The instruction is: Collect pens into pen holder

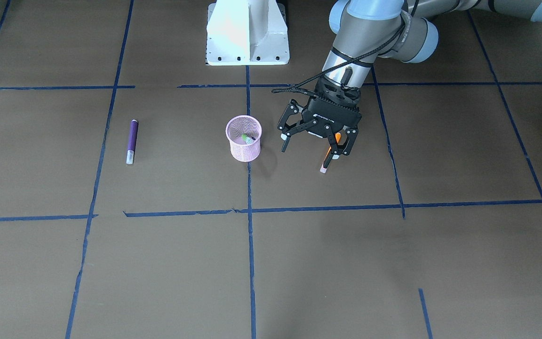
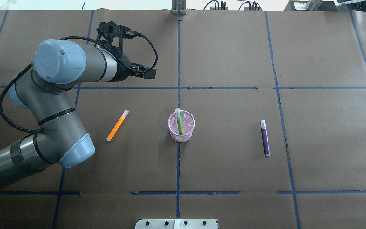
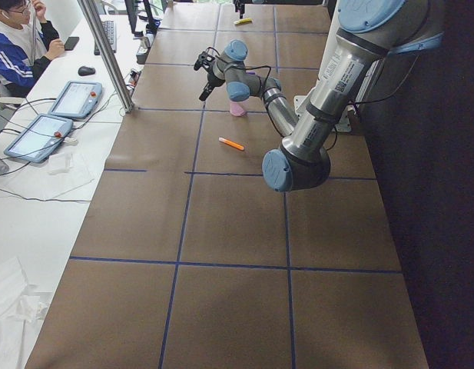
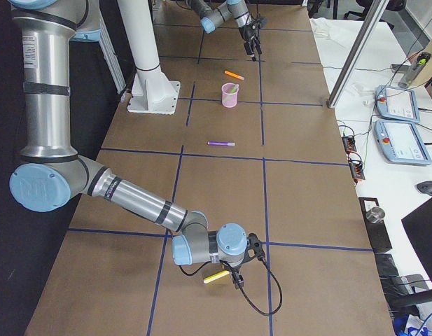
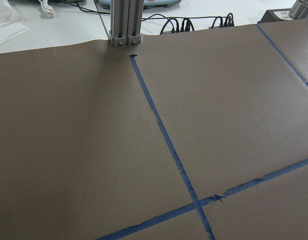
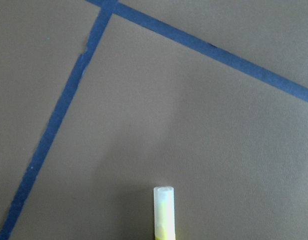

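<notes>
The left gripper [image 1: 309, 149] hangs wide open, high up, off to one side of the orange pen [image 2: 117, 126], which lies flat on brown paper [image 2: 233, 178] near the pink mesh cup [image 2: 181, 137]. The pen looks light, stiff and smooth, apt to roll, so mid-barrel seems the best hold. The green pen [image 2: 179, 122] stands in the cup, and the purple pen [image 2: 265, 138] lies well apart. The right gripper [image 4: 237, 276] is by a yellow pen [image 6: 163, 212], also wide open.

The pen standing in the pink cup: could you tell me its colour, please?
The pen is green with a pale cap; the overhead view shows it best.
</notes>
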You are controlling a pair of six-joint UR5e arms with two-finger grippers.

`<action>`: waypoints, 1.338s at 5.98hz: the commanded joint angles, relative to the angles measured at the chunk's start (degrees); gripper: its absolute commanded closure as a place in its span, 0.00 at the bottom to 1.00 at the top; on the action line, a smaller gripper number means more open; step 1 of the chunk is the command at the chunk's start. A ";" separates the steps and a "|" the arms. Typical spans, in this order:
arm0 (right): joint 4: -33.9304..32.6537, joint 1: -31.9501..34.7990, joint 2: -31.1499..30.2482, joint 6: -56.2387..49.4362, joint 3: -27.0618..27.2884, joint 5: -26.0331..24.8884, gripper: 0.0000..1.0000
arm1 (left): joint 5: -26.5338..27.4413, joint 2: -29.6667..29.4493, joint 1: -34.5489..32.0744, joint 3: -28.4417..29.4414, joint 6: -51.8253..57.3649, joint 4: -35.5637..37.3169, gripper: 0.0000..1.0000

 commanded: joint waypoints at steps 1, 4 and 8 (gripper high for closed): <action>3.12 -0.12 1.02 -1.97 -4.01 1.67 0.01 | 0.00 0.02 0.00 0.17 0.03 -0.21 0.00; 4.56 -0.29 2.68 -1.54 -6.77 1.51 0.02 | 0.00 0.11 0.00 0.17 0.21 -0.21 0.00; 4.56 -1.79 3.22 1.01 -6.42 1.68 0.18 | 0.00 0.90 -0.18 0.26 0.38 -0.82 0.00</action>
